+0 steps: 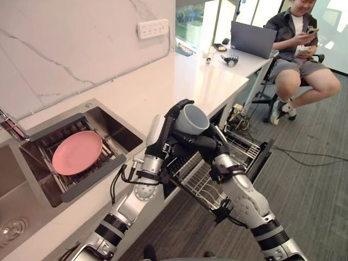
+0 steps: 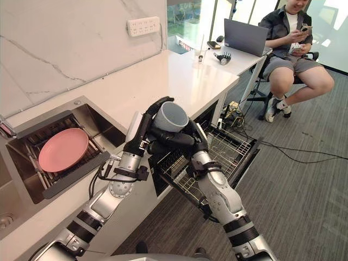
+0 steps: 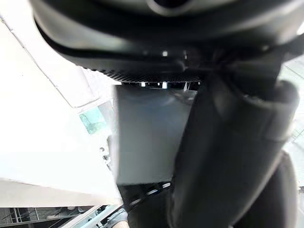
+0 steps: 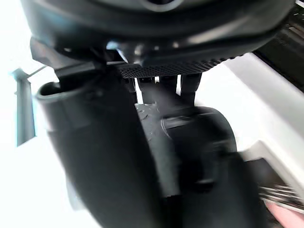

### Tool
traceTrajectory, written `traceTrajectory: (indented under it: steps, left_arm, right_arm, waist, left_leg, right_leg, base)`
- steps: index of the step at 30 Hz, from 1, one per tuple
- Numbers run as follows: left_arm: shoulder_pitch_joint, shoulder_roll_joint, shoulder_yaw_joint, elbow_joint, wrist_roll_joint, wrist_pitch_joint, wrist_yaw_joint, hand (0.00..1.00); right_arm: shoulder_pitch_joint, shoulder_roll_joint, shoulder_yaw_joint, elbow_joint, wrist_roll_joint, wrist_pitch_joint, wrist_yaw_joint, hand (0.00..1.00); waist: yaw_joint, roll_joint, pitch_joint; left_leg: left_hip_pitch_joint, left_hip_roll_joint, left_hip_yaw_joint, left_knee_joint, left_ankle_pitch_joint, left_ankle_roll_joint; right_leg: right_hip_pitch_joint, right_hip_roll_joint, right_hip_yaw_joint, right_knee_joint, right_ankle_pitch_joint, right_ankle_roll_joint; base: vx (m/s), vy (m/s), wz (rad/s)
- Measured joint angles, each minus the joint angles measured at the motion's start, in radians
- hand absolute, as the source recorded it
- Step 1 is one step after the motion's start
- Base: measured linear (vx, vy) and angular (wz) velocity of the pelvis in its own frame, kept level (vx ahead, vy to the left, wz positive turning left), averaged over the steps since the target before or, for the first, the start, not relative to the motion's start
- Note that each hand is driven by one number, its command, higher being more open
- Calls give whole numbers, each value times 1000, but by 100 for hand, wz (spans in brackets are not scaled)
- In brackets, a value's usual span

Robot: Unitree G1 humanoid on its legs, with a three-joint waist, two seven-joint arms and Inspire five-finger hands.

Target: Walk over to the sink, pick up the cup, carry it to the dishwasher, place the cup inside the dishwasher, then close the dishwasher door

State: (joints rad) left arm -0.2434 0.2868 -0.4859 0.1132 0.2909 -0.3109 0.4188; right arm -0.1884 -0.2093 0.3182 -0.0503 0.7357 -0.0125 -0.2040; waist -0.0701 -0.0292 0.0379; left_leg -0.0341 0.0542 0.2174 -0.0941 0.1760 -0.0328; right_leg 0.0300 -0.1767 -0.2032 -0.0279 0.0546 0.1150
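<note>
A grey-blue cup [image 1: 191, 118] is held tilted in the air, above the counter's edge and the open dishwasher's pulled-out wire rack [image 1: 239, 144]. My left hand [image 1: 166, 136] comes up from the lower left, with its fingers curled over the cup's far rim. In the left wrist view the cup [image 3: 147, 137] sits against the palm beside the thumb. My right hand [image 1: 209, 144] reaches in from the right, its fingers wrapped round the cup's lower part. The dishwasher door [image 1: 266, 155] hangs open below the rack.
A sink [image 1: 117, 133] at the left holds a pink plate [image 1: 76, 152] on a rack. The white countertop [image 1: 179, 81] runs back to a desk with a laptop [image 1: 251, 39]. A person [image 1: 296, 32] sits on a chair at the far right. Cables lie on the grey floor.
</note>
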Motion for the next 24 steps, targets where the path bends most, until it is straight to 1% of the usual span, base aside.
traceTrajectory:
  steps: [1,3,5,7,8,10,12,14,17,19,22,24]
  left_arm:
    - [0,-2,-6,0,0,-1,1,100]
    - [14,-15,-26,0,2,-4,10,100]
    - [27,-34,-32,0,3,-9,11,100]
    - [37,-32,-78,-1,13,-34,6,100]
    - [51,-43,-99,-7,21,-45,2,100]
    - [68,-60,-111,-40,23,-45,-10,100]
    - [71,-67,-136,-70,30,-46,-39,100]
    - [82,-72,-142,-76,43,-47,-61,100]
    - [127,-78,-149,-120,35,-70,-99,100]
    - [154,-86,-149,-160,-8,-84,-126,100]
    - [179,-106,-148,-184,-57,-88,-163,100]
    - [219,-122,-148,-192,-129,-87,-217,100]
  right_arm:
    - [0,7,-1,0,-15,-8,-20,0]
    - [-1,39,-10,1,-76,-43,-110,0]
    - [-1,46,-13,1,-136,-73,-165,0]
    - [-9,73,-56,2,-140,-88,-214,0]
    - [-15,90,-93,2,-141,-105,-239,0]
    - [-17,91,-128,5,-144,-134,-269,0]
    - [-27,99,-168,5,-151,-182,-317,0]
    - [-38,99,-203,5,-151,-206,-343,0]
    - [-39,98,-287,5,-180,-244,-401,0]
    - [-34,96,-348,5,-182,-257,-438,0]
    - [-18,95,-396,5,-182,-283,-456,0]
    - [14,95,-438,5,-182,-308,-465,0]
  waist:
    - [1,0,0]
    - [0,1,1]
    - [0,1,1]
    - [0,3,1]
    - [0,4,1]
    - [-1,4,1]
    - [-3,11,0]
    - [-4,18,-2]
    - [-3,31,-8]
    - [-3,35,-9]
    - [-3,37,-10]
    - [-3,37,-10]
  left_leg:
    - [0,0,0,0,0,0]
    - [0,-1,-1,0,0,-1]
    - [0,-1,0,0,0,-1]
    - [0,-1,0,0,0,0]
    - [0,-2,1,0,0,0]
    - [0,-2,2,0,0,0]
    - [1,-1,4,0,1,2]
    - [1,-1,5,0,2,3]
    - [3,-2,4,0,2,3]
    - [8,-2,2,0,2,3]
    - [8,-2,-5,0,2,3]
    - [8,-2,-12,0,0,0]
  right_leg:
    - [-1,0,0,3,-1,1]
    - [-4,-2,0,10,-4,2]
    - [-5,-2,2,10,-4,2]
    - [-5,-2,2,9,-4,2]
    - [-5,-2,2,9,-4,2]
    - [-6,-2,3,8,-4,2]
    - [-6,-2,4,7,-4,2]
    - [-6,-2,5,4,-4,2]
    - [-2,-2,3,-1,-4,2]
    - [7,-2,0,-7,-4,3]
    - [13,-2,-7,-9,-5,3]
    - [17,-1,-15,-9,-9,5]
  base:
    - [0,0,0]
    - [0,0,0]
    - [0,0,0]
    - [0,0,0]
    - [0,0,0]
    - [0,0,0]
    - [0,0,0]
    - [0,0,0]
    - [0,0,0]
    - [0,0,2]
    - [-1,0,7]
    - [-5,0,8]
